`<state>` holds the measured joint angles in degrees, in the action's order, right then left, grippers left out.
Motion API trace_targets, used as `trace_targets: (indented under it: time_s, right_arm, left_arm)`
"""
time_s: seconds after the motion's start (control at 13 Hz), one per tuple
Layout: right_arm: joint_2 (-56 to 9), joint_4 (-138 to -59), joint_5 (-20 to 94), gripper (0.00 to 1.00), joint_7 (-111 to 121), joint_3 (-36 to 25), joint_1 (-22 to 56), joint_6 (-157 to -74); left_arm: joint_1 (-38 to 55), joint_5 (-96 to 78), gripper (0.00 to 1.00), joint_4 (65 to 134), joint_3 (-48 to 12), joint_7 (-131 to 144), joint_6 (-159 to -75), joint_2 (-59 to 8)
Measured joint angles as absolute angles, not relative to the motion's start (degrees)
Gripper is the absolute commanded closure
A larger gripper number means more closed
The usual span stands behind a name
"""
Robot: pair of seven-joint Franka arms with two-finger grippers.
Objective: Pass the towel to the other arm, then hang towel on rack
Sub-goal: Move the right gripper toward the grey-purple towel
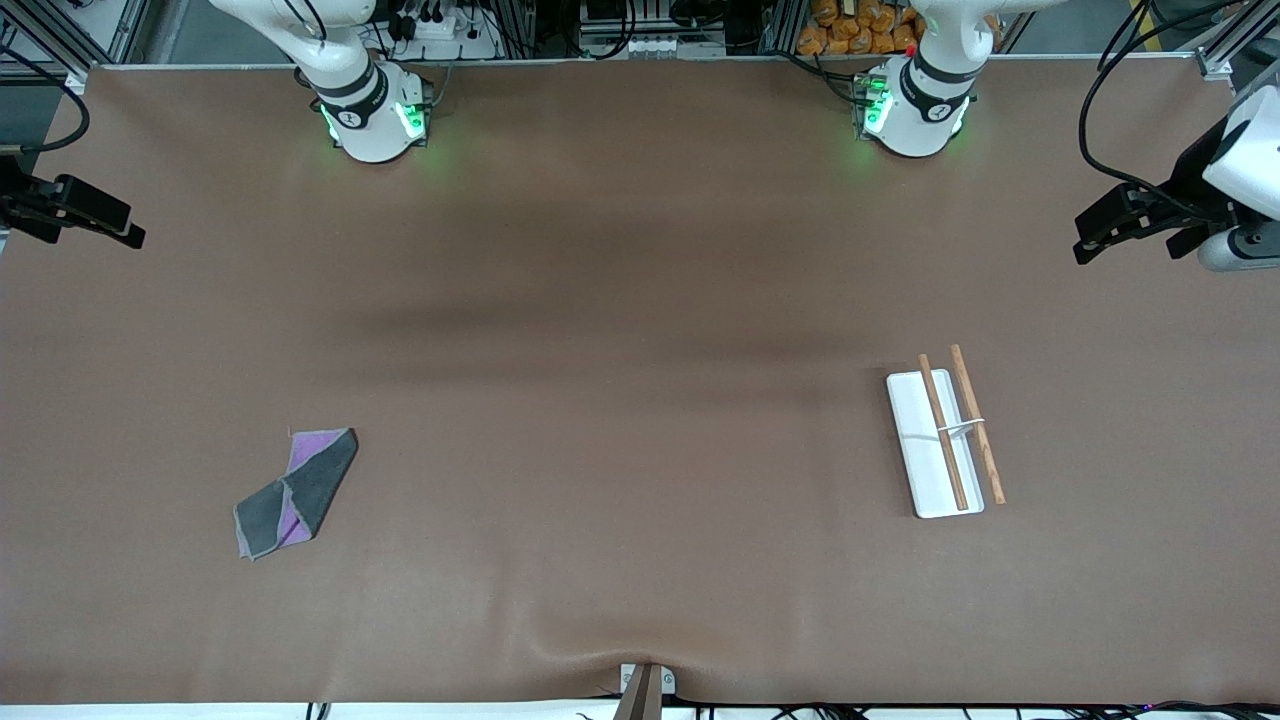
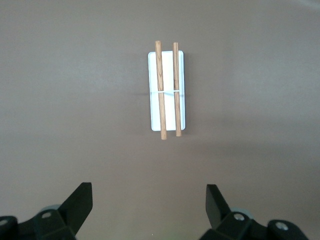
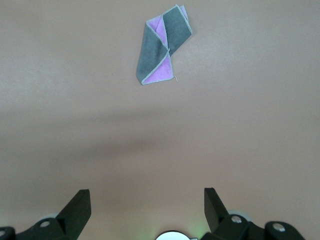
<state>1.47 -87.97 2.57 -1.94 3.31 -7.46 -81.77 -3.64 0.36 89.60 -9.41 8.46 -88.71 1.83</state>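
The table [image 1: 640, 300] is one wide brown sheet, with a slight wrinkle in its covering at the edge nearest the front camera. My two arms are drawn back to its ends, both waiting.

My left pincer [image 2: 149, 200] hangs with its fingers wide apart and nothing between them. The rack [image 2: 167, 92] lies flat on the table well ahead of it. It is a narrow white tray with two thin wooden rods joined by a small white crosspiece. I judge it light and stiff, easy to shove out of place, so the cloth should go on gently.

My right pincer [image 3: 147, 202] is likewise spread wide and empty. The towel [image 3: 162, 47] lies well ahead of it, crumpled flat, grey with purple folds showing and a pale stitched edge. It looks soft, limp and light. I would pinch a raised fold or a corner, since a flat layer may slip away.

In the front view my right pincer is partly cut off at the edge. I cannot tell how high the rods stand above the tray.
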Motion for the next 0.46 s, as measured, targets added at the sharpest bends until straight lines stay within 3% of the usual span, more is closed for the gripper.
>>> trace_targets:
  time_s: [0.46]
  right_arm:
    - [1.5,-88.0,2.1,0.0,-1.9,3.3,-7.5,-81.9]
  left_arm:
    - [-3.6,0.4,0.0,88.3,-9.4,8.5,-87.9,1.9]
